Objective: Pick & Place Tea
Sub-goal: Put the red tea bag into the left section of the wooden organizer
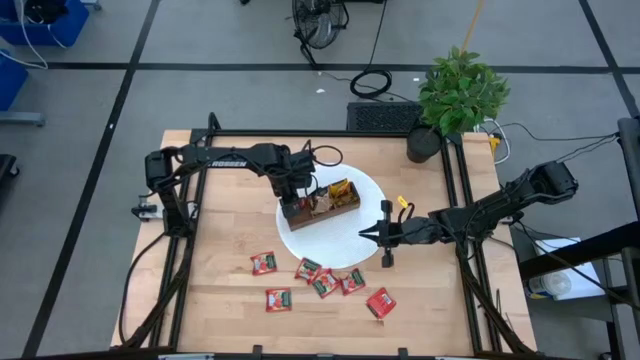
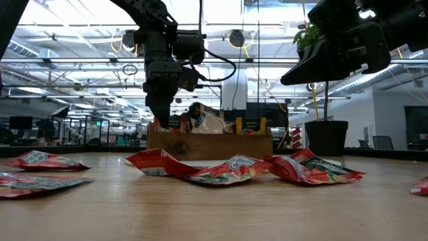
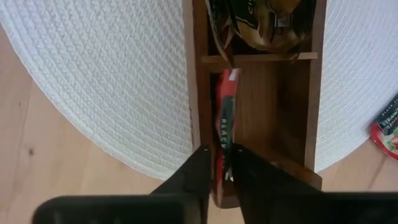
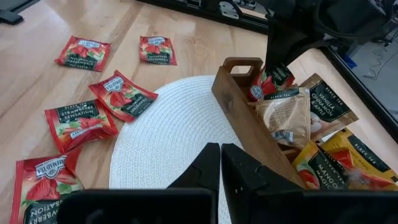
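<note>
Red sachet (image 3: 225, 134) clamped by left end effector (image 3: 219, 163), being set into wooden tray (image 1: 318, 206) end compartment. Right end effector (image 1: 375, 233) closed, empty, beside tray. Six red sachets (image 1: 322, 283) left on surface (image 1: 220, 270) near tray.

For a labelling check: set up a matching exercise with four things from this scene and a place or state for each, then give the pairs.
Things:
1. left gripper
2. right gripper
3. tray
4. red sachets

Places or states:
A. loose on the bare wood
B. on the white mat
C. at the tray's end, around a red sachet
D. shut, empty, over the mat's edge

Pairs: 1-C, 2-D, 3-B, 4-A
</note>
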